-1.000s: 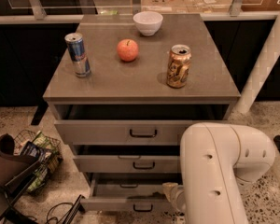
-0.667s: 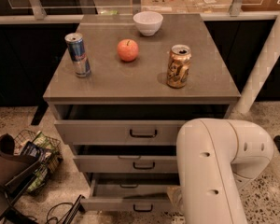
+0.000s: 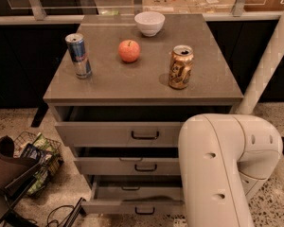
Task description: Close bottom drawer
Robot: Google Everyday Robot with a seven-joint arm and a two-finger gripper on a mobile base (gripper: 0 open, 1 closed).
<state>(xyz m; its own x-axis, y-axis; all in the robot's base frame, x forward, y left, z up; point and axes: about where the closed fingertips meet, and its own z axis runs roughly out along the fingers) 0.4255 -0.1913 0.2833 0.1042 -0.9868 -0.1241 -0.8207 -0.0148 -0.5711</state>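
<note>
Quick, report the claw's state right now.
Claw: cannot be told; it is out of sight, apparently behind the white arm at lower right, beside the open bottom drawer.

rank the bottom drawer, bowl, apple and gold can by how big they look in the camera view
1. bottom drawer
2. gold can
3. bowl
4. apple
Gold can and bowl look close, and the bowl sits farther back, so that pair is unsure. The gripper is not in view; only the arm shows, lower right.
</note>
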